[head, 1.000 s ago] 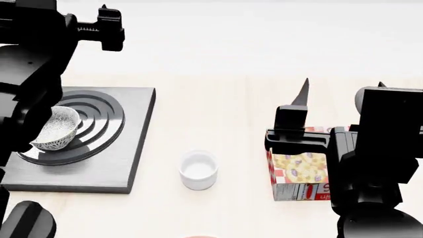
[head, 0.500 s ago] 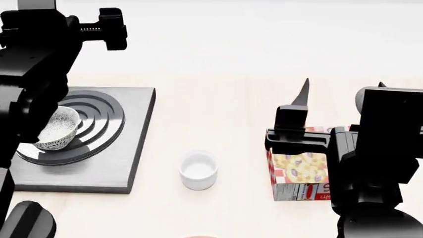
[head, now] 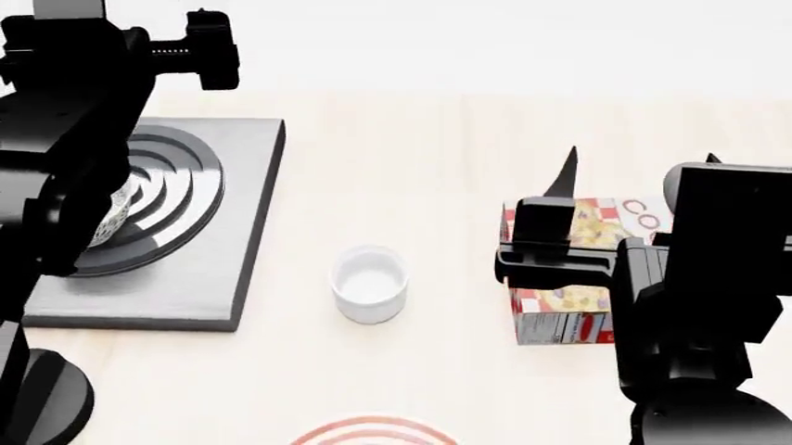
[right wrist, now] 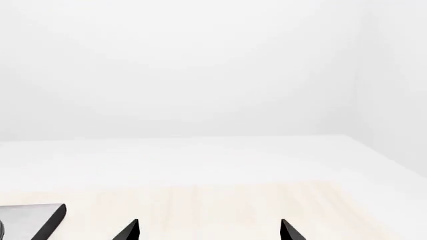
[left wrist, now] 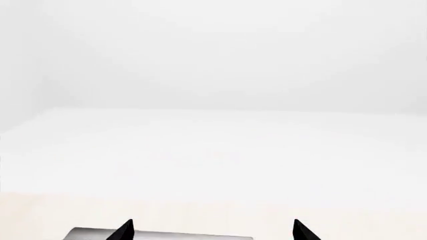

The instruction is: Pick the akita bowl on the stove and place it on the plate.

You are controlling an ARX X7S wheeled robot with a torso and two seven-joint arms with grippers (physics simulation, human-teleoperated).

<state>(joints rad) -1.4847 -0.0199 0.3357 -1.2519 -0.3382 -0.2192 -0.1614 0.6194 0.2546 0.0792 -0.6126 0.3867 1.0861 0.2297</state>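
A food box (head: 572, 278) stands on the table, partly hidden behind the right arm. A red, white and yellow pattern shows on its top, cut off by the arm. Its near side carries a panel of small print and a barcode, too small to read.

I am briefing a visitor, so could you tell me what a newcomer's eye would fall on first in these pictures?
The dark stove at the table's left draws the eye, the akita bowl on its burner mostly hidden behind the black left arm. Next comes the colourful box at the right, behind the right arm, then the small white cup in the middle and the plate at the near edge.
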